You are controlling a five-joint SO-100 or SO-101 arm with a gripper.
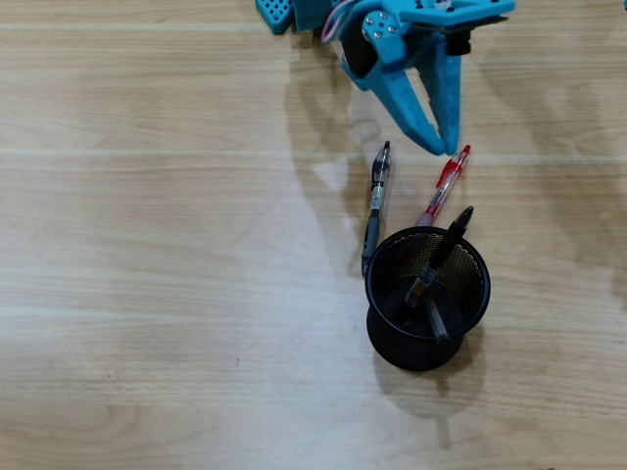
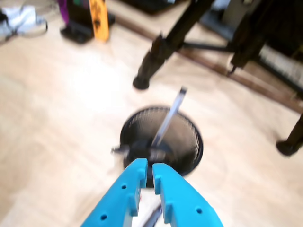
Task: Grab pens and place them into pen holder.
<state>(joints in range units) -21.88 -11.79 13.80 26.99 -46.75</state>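
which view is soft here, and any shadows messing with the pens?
Wrist view is motion-blurred beyond the gripper: pen holder mesh smeared, tool edges fairly crisp. Overhead view is sharp; the arm casts a faint shadow over the black pen on the table, red pen clearly lit, mild glare bands on the wood.

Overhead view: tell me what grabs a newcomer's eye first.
The bright blue gripper at the top edge, empty, its tips just above the red pen. Below stands the black mesh pen holder with pens leaning inside, and a black pen lies to its upper left.
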